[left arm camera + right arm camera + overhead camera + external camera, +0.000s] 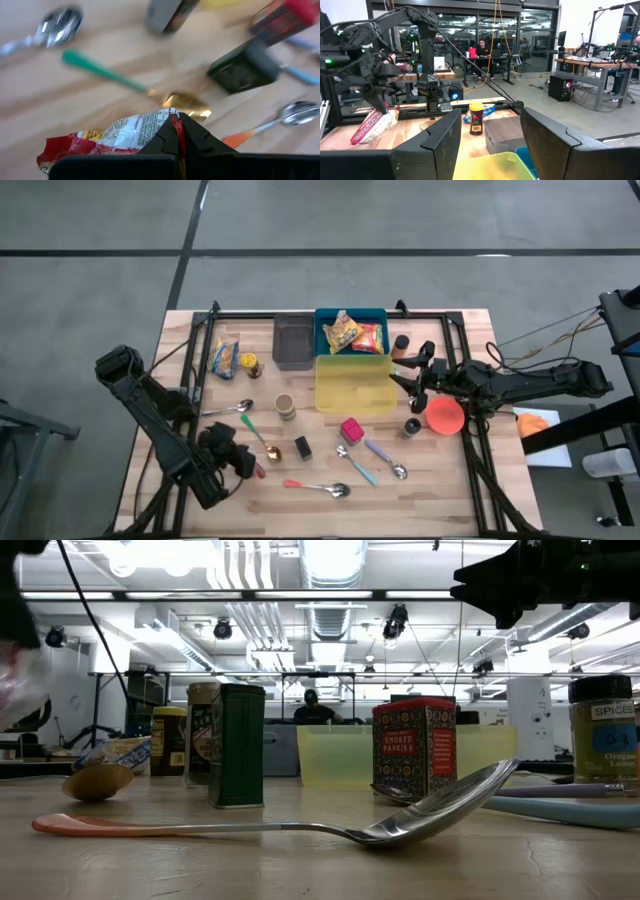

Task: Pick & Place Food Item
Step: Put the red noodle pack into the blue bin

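Note:
A red and white snack packet (100, 137) hangs from my left gripper (177, 126), which is shut on it above the table's near left part (250, 466). The right wrist view shows the packet (372, 125) dangling under that gripper. My right gripper (490, 145) stands open and level at the table's right side (415, 377), over the yellow bin's (352, 383) right end, with nothing between its fingers. Behind the yellow bin, a blue bin (350, 330) holds more snack packets. My left gripper pinches the packet between its two shut fingers at one end (167, 120), where a red strip of wrapper shows in the jaw. The fingers slant downward. The packet hangs below and to the side of them, lifted clear of the table.
Spoons (322, 488) (262, 438), a small black box (302, 447), a red tin (351, 429), jars (285, 407) and an orange bowl (446, 416) are scattered over the table. A grey bin (293, 342) and a blue and yellow packet (224, 358) lie at the back left.

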